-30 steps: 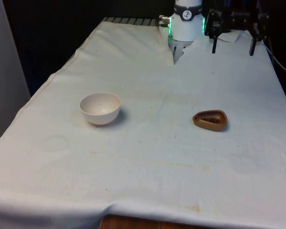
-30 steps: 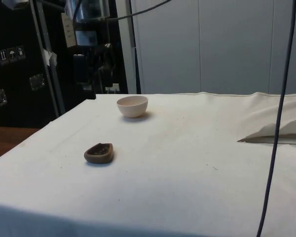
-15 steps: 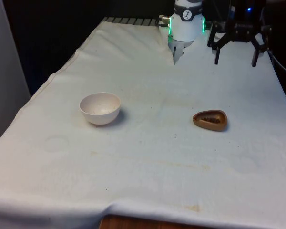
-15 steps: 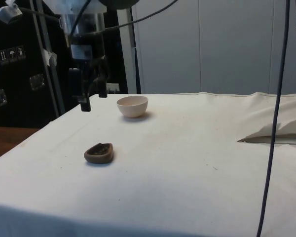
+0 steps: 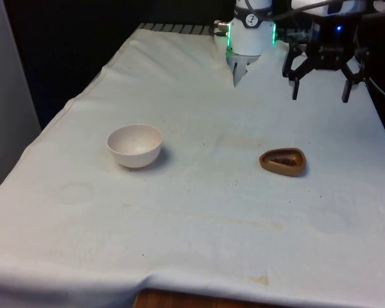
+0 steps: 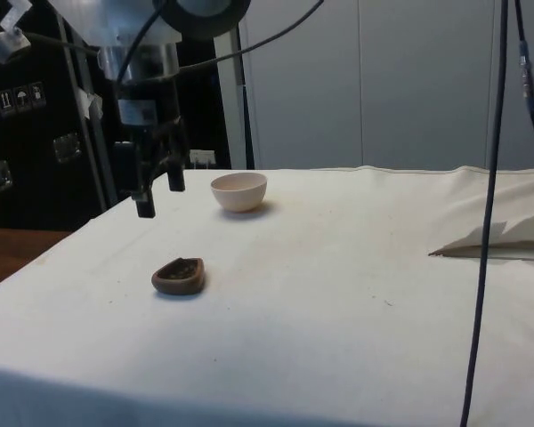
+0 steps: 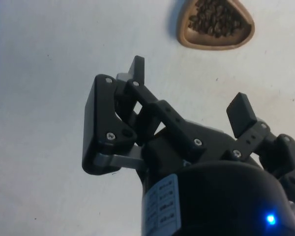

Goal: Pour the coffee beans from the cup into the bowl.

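We note, from the front view's left, a smooth, round, pale bowl (image 5: 135, 145) on the bench's (image 5: 199, 212) creased white cloth. Well to its right sits the cup (image 5: 283, 161): brown, shallow, rounded-triangular, dark coffee beans (image 7: 216, 18) inside. Beyond it the black hand (image 5: 320, 94) hangs released, fingers spread, nothing gripped. Against half a second ago, we see the hand lower and nearer the cup; bowl and cup unmoved.

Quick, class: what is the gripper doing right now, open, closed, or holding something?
Gripper: open and holding nothing, in the air above the table; the brown cup of coffee beans is untouched on the cloth.
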Tool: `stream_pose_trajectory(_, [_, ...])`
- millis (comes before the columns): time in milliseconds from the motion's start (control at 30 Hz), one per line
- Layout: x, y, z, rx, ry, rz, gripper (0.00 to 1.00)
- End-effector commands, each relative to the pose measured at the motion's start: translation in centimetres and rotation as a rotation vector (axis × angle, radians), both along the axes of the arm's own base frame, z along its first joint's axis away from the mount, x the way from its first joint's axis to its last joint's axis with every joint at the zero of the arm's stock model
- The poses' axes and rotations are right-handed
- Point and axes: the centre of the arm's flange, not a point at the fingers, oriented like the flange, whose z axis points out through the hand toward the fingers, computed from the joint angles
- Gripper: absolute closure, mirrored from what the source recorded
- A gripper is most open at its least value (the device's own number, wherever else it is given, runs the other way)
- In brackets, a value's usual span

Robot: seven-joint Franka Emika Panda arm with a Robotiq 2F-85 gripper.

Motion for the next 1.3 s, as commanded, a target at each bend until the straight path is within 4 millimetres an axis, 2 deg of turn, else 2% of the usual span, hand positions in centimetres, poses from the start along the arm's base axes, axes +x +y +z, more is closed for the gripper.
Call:
stream_pose_trajectory(0, [0.1,0.2,0.0,-0.003,-0.005,-0.001,0.0])
stream_pose_trajectory(567, [0.0,0.1,-0.9,0.0,0.013,-0.001,0.0])
stream_pose_trajectory(800, [0.3,0.4,-2.9,-0.002,-0.001,-0.001,0.0])
stream_pose_trajectory(1267, [0.7,1.7,-5.3,-0.038,-0.026,0.003,0.0])
